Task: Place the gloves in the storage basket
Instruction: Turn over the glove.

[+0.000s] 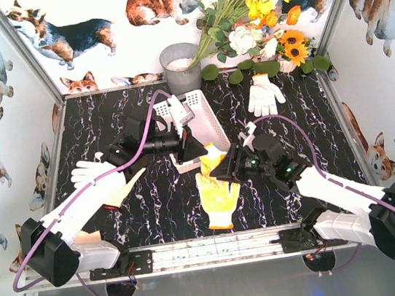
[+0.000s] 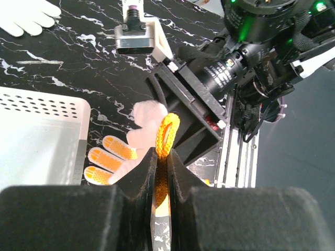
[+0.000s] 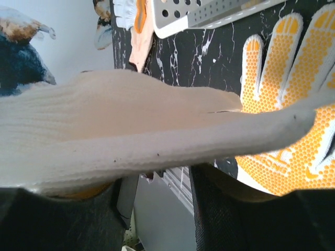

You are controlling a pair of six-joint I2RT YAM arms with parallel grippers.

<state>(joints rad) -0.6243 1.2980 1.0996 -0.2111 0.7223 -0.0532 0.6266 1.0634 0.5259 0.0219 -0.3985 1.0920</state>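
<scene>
A white glove with a yellow-dotted palm lies in the middle of the table, its fingers toward the storage basket. My left gripper is shut on another glove's orange cuff trim, held above this one; the lying glove's orange-dotted fingers are beside the basket wall. My right gripper is just right of the cuff. In the right wrist view its jaws stand apart, with the held glove's white knit stretched across their tips and the dotted palm behind. Other gloves lie at the back right and at the left.
A cream glove lies by the left arm. A round grey bucket stands behind the basket, with a flower bunch at the back. The two grippers are close together in front of the basket.
</scene>
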